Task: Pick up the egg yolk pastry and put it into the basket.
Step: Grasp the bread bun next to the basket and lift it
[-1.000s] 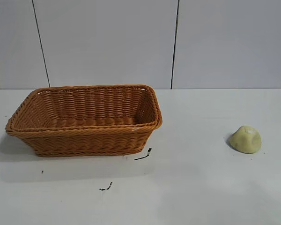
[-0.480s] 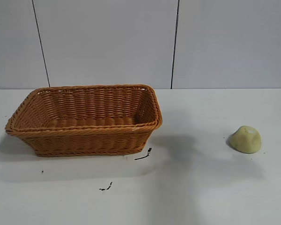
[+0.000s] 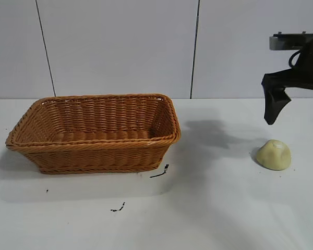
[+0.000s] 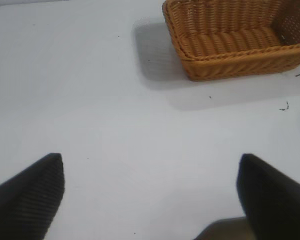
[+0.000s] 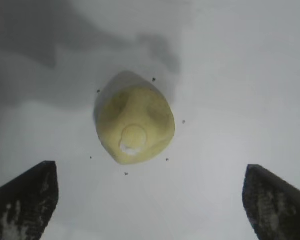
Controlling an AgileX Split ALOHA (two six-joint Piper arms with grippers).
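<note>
A white table (image 3: 224, 208) is shown below a pale wall (image 3: 120, 47), which is divided by two thin dark seams (image 3: 195, 47). Two small black marks are seen on the tabletop — one short streak (image 3: 160, 172) and one smaller squiggle (image 3: 118, 208) nearer the camera. Soft grey shadows are cast across the surface.

1. The basket (image 3: 94, 133) is woven wicker, orange-brown with a slight sheen and a braided rim.
2. The egg yolk pastry (image 5: 134, 119) looks smooth and matt, softly creased.
3. The tabletop (image 3: 224, 208) is plain white, matt and smooth.
4. The right pincer (image 5: 150, 200) has black matt fingers (image 5: 25, 200), scuffed pale.
</note>
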